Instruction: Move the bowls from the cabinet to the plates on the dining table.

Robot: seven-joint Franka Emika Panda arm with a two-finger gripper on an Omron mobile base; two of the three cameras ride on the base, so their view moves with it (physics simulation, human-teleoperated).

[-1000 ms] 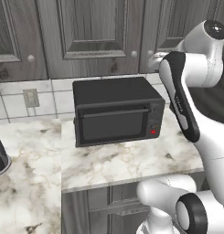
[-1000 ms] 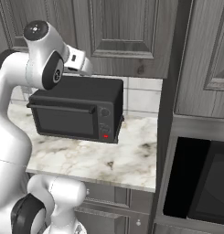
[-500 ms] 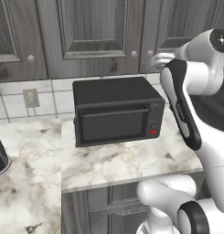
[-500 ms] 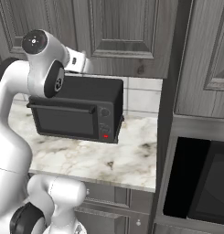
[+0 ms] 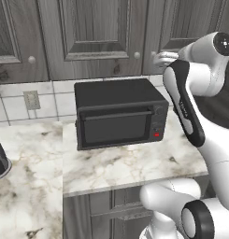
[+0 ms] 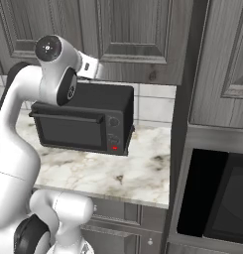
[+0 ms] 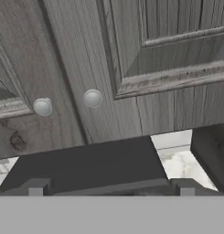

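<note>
While claw (image 7: 111, 185) gapes wide, empty, cabinet (image 7: 131, 68) doors shut; microwave (image 5: 118, 119) top just below.

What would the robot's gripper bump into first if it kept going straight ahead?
Probably the closed cabinet door. The open gripper points at it above the black microwave, near two small round knobs. How far off the door is, I can't tell.

One black microwave (image 5: 118, 113) is counted at center frame, one wall outlet (image 5: 31, 99) at left, and two round cabinet knobs (image 7: 93, 98) at hand-view left.
</note>
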